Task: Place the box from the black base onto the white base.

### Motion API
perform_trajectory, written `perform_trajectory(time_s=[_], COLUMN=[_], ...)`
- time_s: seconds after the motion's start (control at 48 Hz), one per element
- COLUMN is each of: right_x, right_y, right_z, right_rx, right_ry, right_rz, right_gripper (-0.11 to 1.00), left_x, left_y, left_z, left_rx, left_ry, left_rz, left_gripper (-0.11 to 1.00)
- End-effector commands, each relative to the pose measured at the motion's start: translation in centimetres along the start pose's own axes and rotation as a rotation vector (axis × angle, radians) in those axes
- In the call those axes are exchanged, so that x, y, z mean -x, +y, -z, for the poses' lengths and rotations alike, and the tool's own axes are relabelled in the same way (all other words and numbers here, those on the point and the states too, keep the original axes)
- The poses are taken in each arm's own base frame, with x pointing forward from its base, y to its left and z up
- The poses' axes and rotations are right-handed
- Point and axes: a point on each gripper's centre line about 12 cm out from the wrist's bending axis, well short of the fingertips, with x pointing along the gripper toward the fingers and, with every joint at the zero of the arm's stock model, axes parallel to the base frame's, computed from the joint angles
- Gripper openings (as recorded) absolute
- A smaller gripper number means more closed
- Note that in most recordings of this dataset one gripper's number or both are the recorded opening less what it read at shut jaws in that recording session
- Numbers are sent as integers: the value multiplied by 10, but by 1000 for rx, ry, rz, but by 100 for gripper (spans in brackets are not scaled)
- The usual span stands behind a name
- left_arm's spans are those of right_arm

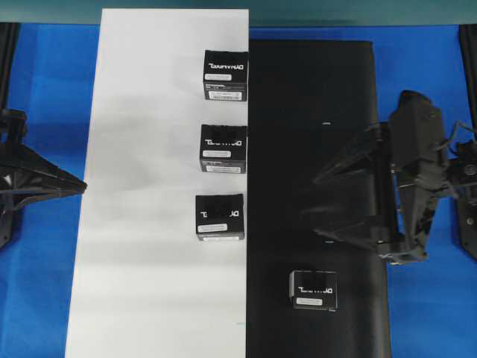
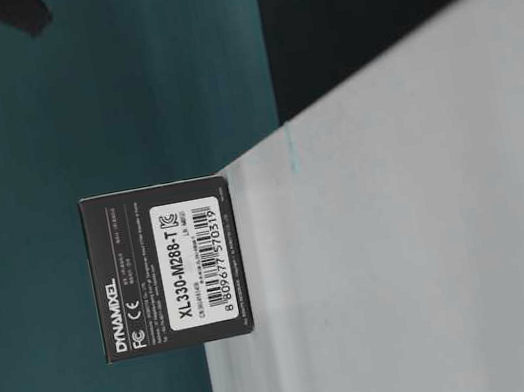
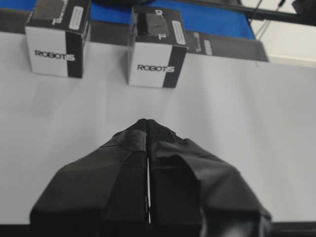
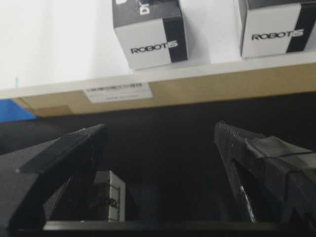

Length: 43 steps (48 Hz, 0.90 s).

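Note:
The box (image 1: 313, 291) stands alone on the black base (image 1: 320, 134), near its front end. In the right wrist view it shows low at the left (image 4: 106, 200), behind the left finger. My right gripper (image 1: 318, 209) hovers over the black base, beyond the box, with its jaws wide open and empty (image 4: 158, 132). The white base (image 1: 149, 224) lies left of the black one. My left gripper (image 1: 80, 186) is shut and empty at the white base's left edge (image 3: 148, 122).
Three look-alike boxes (image 1: 225, 74) (image 1: 223, 148) (image 1: 220, 216) stand in a row on the white base along its right edge. Two show in the left wrist view (image 3: 57, 37) (image 3: 157, 47). The table-level view shows one box (image 2: 168, 265). Blue table surface (image 1: 425, 313) surrounds the bases.

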Motion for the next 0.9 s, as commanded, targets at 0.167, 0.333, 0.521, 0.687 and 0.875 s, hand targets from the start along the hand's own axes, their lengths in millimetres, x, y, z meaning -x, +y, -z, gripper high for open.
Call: perform_trajectory(time_s=[0.167,0.333,0.521,0.687,0.875], right_x=[17,21,20,20,19], right_y=[0,0,0,0,-1], right_z=[0,1,3,7,8], right_rx=[1,1,-4,-6,-7], right_ry=[-42,-48,-44,-35,-33], right_rz=[-10,-11,-13,-13,-13], right_gripper=[99,99,99,99,99], left_x=[0,0,-1,-1,-1], left_y=[-1,-1,-1,-1,-1], left_z=[-7,-6,-6,-6,-6], left_rx=[1,1,0,0,0], left_ry=[-17,-15,-12,-12,-12], left_rz=[4,4,3,3,3], left_gripper=[-5,-5,-5,-5,-5])
